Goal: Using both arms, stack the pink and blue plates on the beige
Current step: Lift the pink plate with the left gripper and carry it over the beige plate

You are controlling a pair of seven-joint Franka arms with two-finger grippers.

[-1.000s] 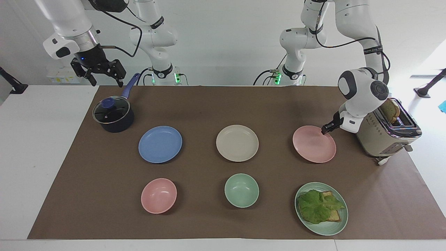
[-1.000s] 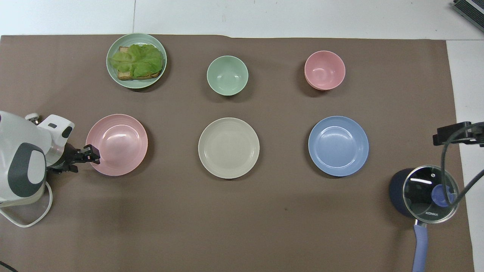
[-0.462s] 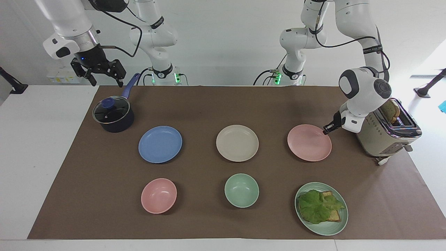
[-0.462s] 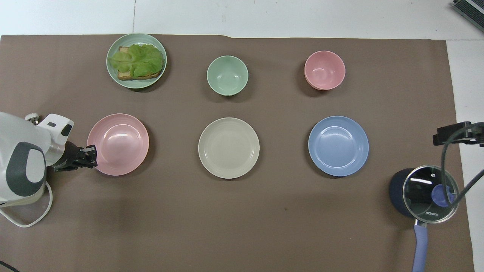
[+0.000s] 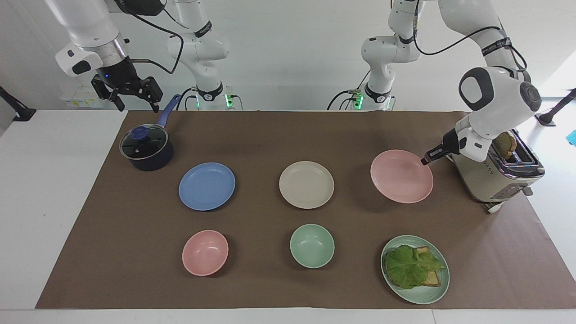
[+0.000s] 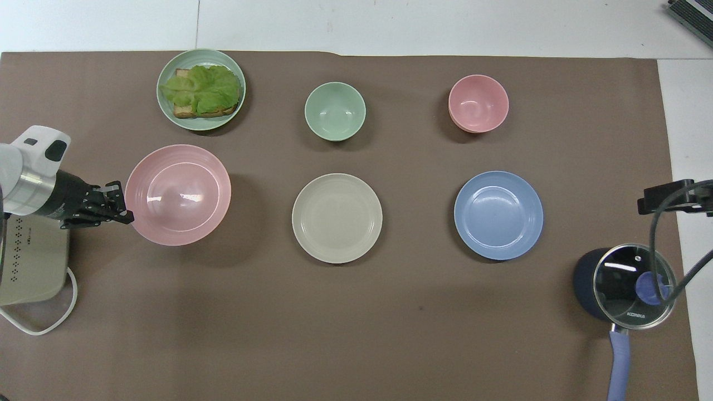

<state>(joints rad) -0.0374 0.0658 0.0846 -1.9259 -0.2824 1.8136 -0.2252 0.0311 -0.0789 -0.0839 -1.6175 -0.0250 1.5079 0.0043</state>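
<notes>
Facing view first: left hand (image 5: 425,160) is clamped on the rim of the pink plate (image 5: 400,176), which we judge lifted off the bench (image 5: 270,135) beside the toaster (image 5: 495,180). Right hand (image 5: 135,92) waits with fingers apart above the pot (image 5: 146,148).

From overhead, beige plate (image 6: 337,218) sits between pink plate (image 6: 178,195) and blue plate (image 6: 498,215). Next we carry pink over beige, level, and lower it centred.
</notes>
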